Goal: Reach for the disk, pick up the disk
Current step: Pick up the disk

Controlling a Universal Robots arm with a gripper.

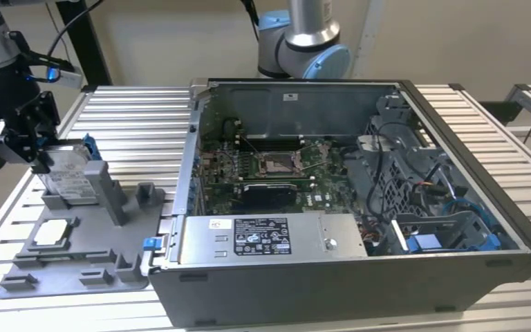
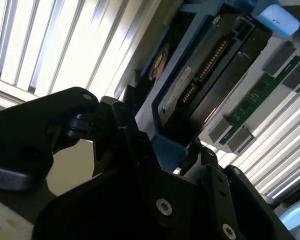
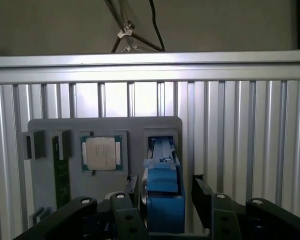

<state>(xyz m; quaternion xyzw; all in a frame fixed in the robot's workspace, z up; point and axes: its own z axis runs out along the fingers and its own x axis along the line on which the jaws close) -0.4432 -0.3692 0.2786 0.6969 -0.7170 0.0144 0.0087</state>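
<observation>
Hidden / cut off: in both wrist views the gripper (image 3: 165, 192) body is cropped by the frame edge. What shows is black finger links and screw heads. In the exterior view the gripper overlaps the upper corner of the disk (image 3: 162, 200), so contact there cannot be read.

Gripper state: jaws apart, straddling the disk. One finger (image 3: 133, 186) sits just beside the blue rail, and a strip of table shows between the other finger (image 3: 200, 192) and the rail. Not clamped.

Disk: stands on edge between the fingers, in a slot of the grey plastic fixture (image 3: 130, 125). The second wrist view shows its narrow dark end, with a row of gold connector pins, a white label strip and blue plastic rails.

Beyond the fingertips, on the same fixture:
- a square chip (image 3: 101, 153) with a silver-white lid
- a green memory stick (image 3: 60, 172) on edge

The table (image 3: 240, 150) is ribbed aluminium slats. The open grey sheet-metal computer case (image 1: 339, 283) lies well apart from the gripper.
</observation>
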